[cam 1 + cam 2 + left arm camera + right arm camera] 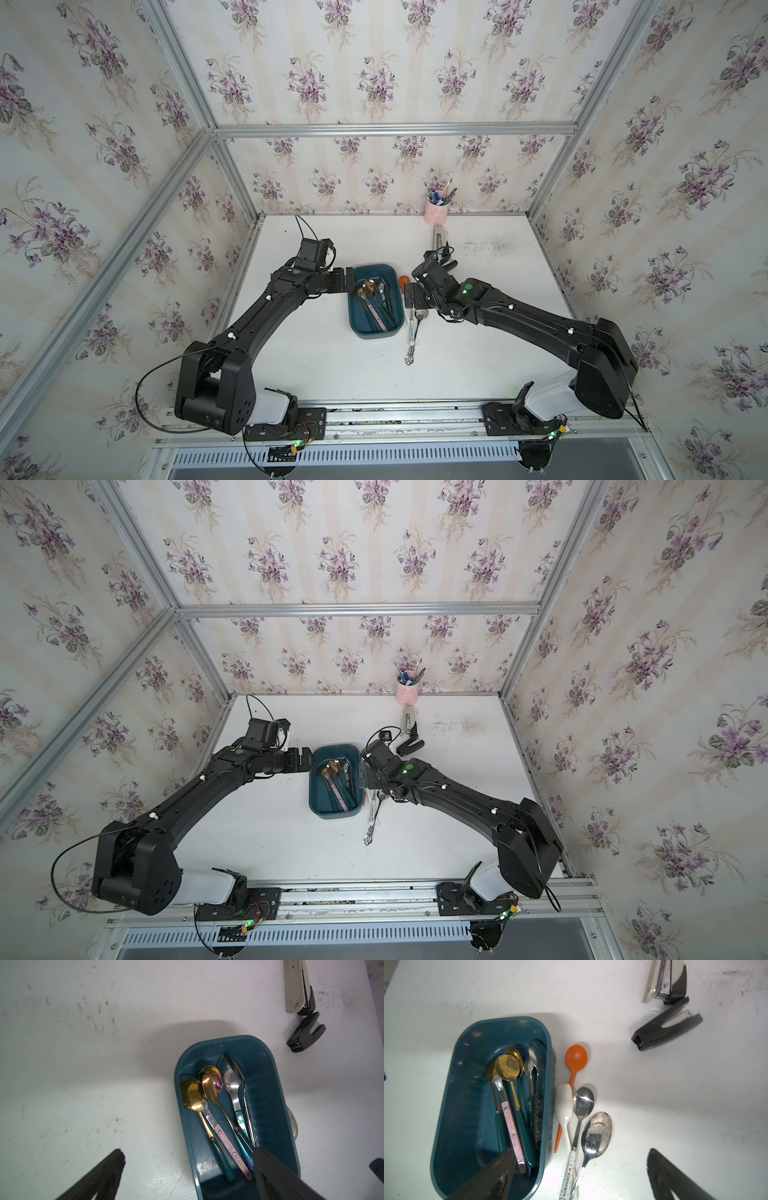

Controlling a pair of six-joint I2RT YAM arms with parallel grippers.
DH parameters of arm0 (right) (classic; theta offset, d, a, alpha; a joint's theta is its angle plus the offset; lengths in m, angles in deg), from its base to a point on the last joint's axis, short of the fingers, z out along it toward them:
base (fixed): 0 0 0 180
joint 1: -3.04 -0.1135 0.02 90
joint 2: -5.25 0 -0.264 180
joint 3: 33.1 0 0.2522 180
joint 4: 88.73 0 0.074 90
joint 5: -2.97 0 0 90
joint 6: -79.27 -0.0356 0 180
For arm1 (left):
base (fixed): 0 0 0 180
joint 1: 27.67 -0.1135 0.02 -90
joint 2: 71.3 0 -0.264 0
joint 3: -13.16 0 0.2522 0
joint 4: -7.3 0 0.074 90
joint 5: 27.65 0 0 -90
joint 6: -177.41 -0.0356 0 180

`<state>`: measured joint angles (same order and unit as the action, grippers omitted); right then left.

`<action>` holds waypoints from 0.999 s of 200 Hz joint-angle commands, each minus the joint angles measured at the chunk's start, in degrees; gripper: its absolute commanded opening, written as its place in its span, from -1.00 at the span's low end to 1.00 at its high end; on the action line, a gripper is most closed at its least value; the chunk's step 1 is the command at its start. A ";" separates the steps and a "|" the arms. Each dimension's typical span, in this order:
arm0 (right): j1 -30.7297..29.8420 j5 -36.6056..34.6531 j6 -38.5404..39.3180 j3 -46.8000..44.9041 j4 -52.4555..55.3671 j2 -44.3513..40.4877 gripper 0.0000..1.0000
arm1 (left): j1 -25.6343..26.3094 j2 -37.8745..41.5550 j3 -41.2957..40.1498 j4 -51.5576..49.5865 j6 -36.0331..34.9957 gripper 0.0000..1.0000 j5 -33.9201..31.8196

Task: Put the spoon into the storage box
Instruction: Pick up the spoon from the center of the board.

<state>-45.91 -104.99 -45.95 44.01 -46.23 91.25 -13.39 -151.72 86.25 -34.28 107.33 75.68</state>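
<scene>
Storage box (467,1095) holds several spoons (508,1068), bowls together. Four loose spoons (583,1101) lie on the table (654,1084) just beside its wall, presumably awaiting transfer. Right gripper (580,1151) hangs above them, spread and empty. Left gripper (189,1151) is also spread, straddling the opposite wall.

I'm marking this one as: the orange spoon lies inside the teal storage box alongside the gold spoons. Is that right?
Not quite. The orange spoon is not inside the storage box. It lies on the table just outside the box's long wall, as the right wrist view shows. The gold spoons are inside the box.
</scene>
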 commanded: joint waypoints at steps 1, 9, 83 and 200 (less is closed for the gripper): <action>-0.16 -0.68 -6.91 -2.49 4.78 0.30 1.00 | 0.30 -0.17 0.52 -0.71 -0.88 0.99 -0.23; -0.09 0.24 -8.06 -4.59 3.83 -0.46 0.99 | 0.44 -0.17 0.58 -0.73 -0.91 0.99 -0.23; -0.11 6.27 -16.03 -13.49 -2.97 -0.34 0.70 | 0.48 -2.35 1.04 -1.64 -1.46 0.99 -0.49; -0.01 6.36 -16.45 -8.02 -1.05 10.33 0.46 | 0.47 -1.36 0.79 -2.77 -2.17 0.99 -1.89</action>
<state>-46.02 -96.97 -61.40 36.04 -48.29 101.59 -12.91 -153.05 86.82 -36.64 105.87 74.54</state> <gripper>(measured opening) 0.742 0.997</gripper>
